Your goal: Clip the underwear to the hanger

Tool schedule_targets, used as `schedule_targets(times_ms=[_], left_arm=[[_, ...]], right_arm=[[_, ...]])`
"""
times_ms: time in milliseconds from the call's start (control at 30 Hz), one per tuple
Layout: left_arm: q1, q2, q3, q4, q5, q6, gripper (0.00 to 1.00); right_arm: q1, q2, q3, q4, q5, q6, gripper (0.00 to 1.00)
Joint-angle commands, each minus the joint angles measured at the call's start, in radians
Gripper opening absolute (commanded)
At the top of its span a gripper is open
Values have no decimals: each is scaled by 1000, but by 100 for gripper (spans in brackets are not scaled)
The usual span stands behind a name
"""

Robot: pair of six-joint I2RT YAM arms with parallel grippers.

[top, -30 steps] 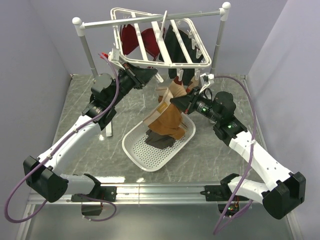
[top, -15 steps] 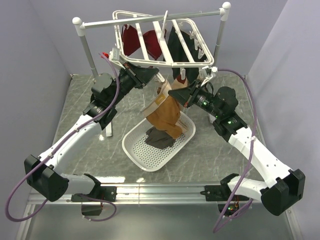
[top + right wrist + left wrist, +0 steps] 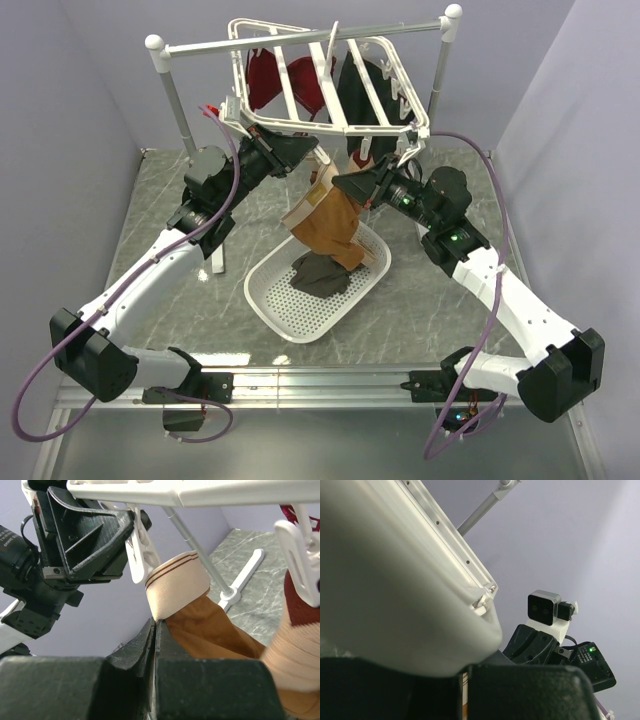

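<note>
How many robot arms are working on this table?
2. The left white robot arm reaches up to the white plastic drying frame; the right white robot arm holds the rust-brown cloth underwear over the white perforated basket.

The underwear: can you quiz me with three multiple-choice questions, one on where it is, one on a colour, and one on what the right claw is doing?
1. Where is the underwear?
A. held up over the basket, below the hanger
B. flat in the basket
C. draped over the rail

2. What colour is its waistband?
A. blue
B. beige with brown stripes
C. black

3. What state is the right claw in?
A. wide open
B. shut on the rail
C. shut on the underwear

Answers:
1 A: the top view shows it hanging between hanger and basket.
2 B: the right wrist view shows it.
3 C: the claw pinches the cloth at the waistband.
</note>
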Motion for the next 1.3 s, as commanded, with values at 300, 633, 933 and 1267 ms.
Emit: schedule_targets(times_ms=[300, 633, 933, 1267], left_arm=[[-2, 15, 8, 22, 51, -24, 0], [-2, 15, 6, 21, 51, -29, 6], [-2, 15, 11, 16, 36, -40, 36], [7, -5, 5, 25, 40, -37, 84]], right_arm=[[21, 27, 102, 59, -1, -6, 0], [25, 58, 141, 50, 11, -21, 0], [30, 62, 152, 48, 16, -25, 0], [27, 61, 161, 48, 26, -20, 0]])
